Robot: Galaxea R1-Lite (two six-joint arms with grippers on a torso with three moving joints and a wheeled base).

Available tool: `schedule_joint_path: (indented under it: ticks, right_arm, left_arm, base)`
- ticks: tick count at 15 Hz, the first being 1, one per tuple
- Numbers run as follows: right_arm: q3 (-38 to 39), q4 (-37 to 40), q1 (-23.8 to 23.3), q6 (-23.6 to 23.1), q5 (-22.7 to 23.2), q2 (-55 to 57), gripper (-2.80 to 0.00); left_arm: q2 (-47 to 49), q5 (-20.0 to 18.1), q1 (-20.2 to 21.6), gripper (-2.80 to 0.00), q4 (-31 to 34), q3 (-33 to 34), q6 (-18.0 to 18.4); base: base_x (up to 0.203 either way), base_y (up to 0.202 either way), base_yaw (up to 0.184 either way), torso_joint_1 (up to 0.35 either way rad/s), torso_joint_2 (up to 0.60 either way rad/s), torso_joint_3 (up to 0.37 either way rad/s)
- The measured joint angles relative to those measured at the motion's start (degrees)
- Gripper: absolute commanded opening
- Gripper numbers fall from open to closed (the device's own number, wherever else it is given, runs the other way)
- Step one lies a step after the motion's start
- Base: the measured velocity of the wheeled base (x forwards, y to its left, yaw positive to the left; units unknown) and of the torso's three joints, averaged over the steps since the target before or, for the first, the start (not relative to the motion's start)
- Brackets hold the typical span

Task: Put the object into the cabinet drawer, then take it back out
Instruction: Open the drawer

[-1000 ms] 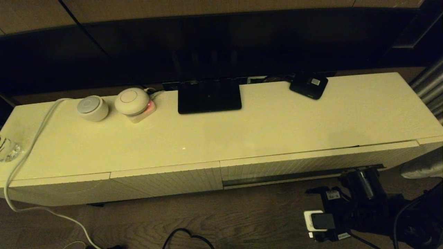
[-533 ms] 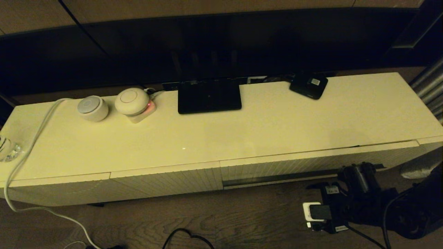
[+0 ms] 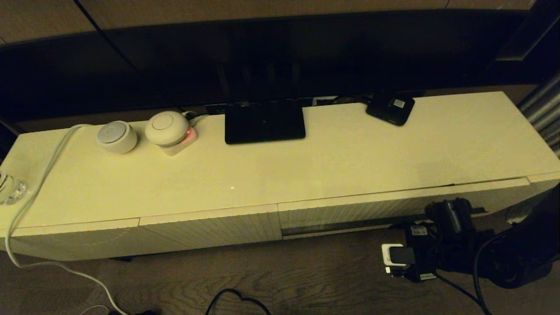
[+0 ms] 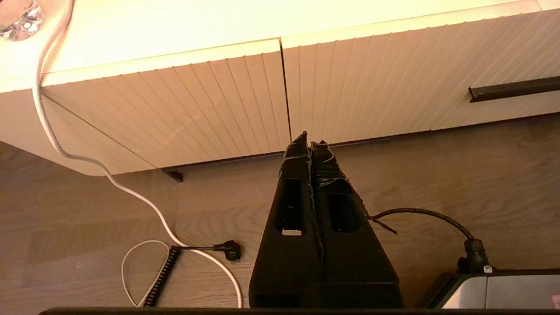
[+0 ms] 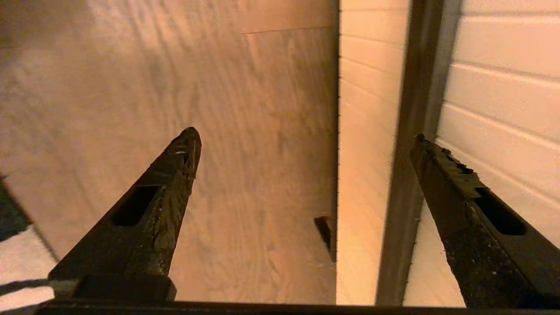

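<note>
The cabinet drawer [image 3: 350, 209] is the wide ribbed cream front on the right half of the low cabinet, and it is closed. Its long dark handle slot [image 3: 332, 228] runs along the lower part. My right gripper [image 3: 449, 211] hangs low in front of the drawer's right end, by the slot. In the right wrist view the gripper [image 5: 305, 134] is open and empty; one finger is over the floor, the other over the ribbed front [image 5: 503, 87] beside the slot [image 5: 415, 109]. My left gripper [image 4: 309, 142] is shut and parked above the floor. The object is out of view.
On the cabinet top stand a flat black stand base [image 3: 264, 121], a small black box with a white label [image 3: 390, 107] and two round white devices [image 3: 117, 136] [image 3: 167, 127]. A white cable [image 3: 30, 197] trails off the left end. A shorter ribbed panel [image 3: 210, 229] adjoins the drawer.
My right arm has moved down and in toward the drawer front, bringing the open gripper closer to the handle slot. Nothing on the cabinet has moved.
</note>
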Motion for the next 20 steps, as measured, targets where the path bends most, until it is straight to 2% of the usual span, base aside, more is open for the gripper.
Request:
schedule_joint_path:
  ticks: [6,20]
  right_arm:
    - [-2.96,-1.19,-1.05,0.36,-0.08,2.31,0.0]
    - [-3.98,-1.41,-1.16,0.34,-0.19,5.01,0.0]
  left_arm:
    - [0.0,0.01,0.0,-2.8,0.0,0.0,0.02]
    - [0.0,-0.02,0.0,-2.8,0.0,0.0,0.04]
  base:
    - [0.0,0.0,0.0,0.0,0.0,0.0]
    - [0.0,0.0,0.0,0.0,0.0,0.0]
